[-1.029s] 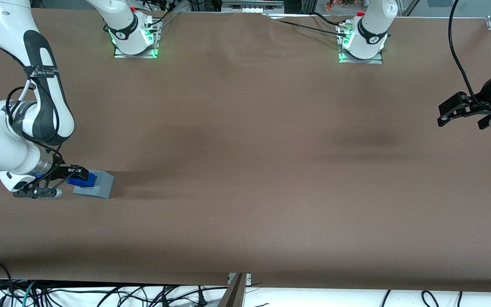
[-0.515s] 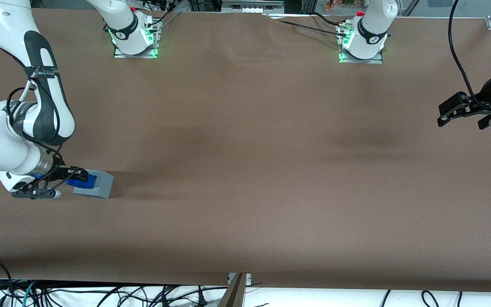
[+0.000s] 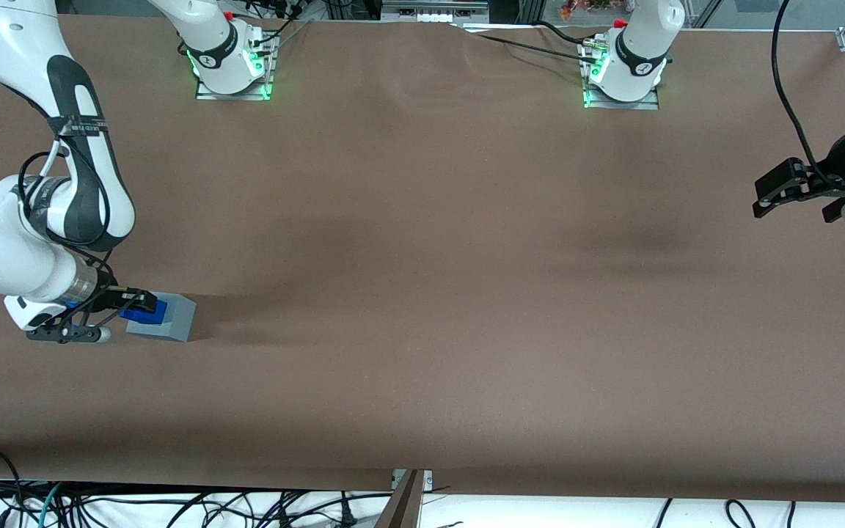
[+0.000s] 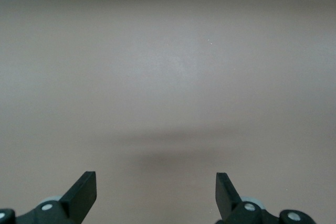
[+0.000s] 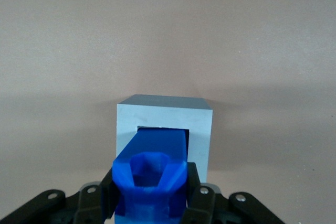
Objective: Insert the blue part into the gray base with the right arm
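So my claw (image 3: 145,302) is clamped on the blue part (image 3: 145,310), one finger (image 5: 200,199) on each side of it, and I'm holding it right at the gray base (image 3: 171,320). From my wrist camera the leading end of the blue part (image 5: 152,169) looks like it's poking into the square recess in the gray base (image 5: 165,124), but I honestly can't tell how deep it goes, since the block itself covers most of the opening. Only a thin dark strip of the recess shows around it. The end facing my camera has a hollow, angular socket in it.

The lower portion of the blue part and the bases of my fingers are cut off at the frame edge, so the grip itself is only partly visible. In the front view my own claw covers much of the blue part, and just a small patch of blue shows on top of the gray base.

The gray base sits flat on the brown bench (image 3: 422,293), toward my working end of it. Its sides facing away from my wrist camera are hidden. My arm (image 3: 41,242) bends down low beside it, with the upper part running out of frame.
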Robot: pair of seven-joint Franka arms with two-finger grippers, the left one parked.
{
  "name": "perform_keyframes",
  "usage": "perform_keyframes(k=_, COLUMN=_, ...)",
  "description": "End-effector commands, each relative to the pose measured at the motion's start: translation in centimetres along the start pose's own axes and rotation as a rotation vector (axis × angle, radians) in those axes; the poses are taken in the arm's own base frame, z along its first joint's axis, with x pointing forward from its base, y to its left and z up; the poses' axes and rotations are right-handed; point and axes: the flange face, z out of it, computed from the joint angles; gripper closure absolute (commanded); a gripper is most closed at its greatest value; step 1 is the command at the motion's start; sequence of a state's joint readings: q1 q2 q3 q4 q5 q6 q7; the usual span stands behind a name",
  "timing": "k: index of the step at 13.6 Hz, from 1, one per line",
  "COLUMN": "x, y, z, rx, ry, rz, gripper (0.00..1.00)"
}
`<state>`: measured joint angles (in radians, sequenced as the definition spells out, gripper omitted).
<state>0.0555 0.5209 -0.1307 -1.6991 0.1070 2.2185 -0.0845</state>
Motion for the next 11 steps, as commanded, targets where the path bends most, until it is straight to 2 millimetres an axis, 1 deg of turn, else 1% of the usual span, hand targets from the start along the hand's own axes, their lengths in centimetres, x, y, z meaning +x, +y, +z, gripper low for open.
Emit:
perform_keyframes(k=1, x=0.3, y=-0.2, z=0.3, rx=-0.001, ry=0.021, rz=0.009, gripper=0.88)
perform_keyframes(k=2, x=0.4, y=-0.1, z=0.4, rx=-0.002, ry=0.031, rz=0.008, gripper=0.83)
perform_keyframes(k=3, x=0.5, y=-0.2, z=0.3, rx=0.000, ry=0.032, rz=0.010, gripper=0.46)
perform_keyframes(k=4, x=0.5, y=-0.2, z=-0.1, rx=0.003, ry=0.031, rz=0.007, gripper=0.14)
perform_keyframes(k=5, x=0.4, y=-0.1, z=-1.2, rx=0.003, ry=0.034, rz=0.006, gripper=0.01)
perform_keyframes(k=7, x=-0.4, y=-0.6, z=-5.8, rx=0.017, ry=0.012, rz=0.001, gripper=0.01)
perform_keyframes(k=8, x=-0.8, y=-0.8, z=-9.1, rx=0.006, ry=0.015, rz=0.000, gripper=0.01)
perform_keyframes(k=9, x=-1.8, y=-1.0, z=-12.8, rx=-0.001, ry=0.018, rz=0.001, gripper=0.01)
perform_keyframes(k=11, x=-4.7, y=-2.9, z=-20.2, rx=-0.012, ry=0.036, rz=-0.045, gripper=0.01)
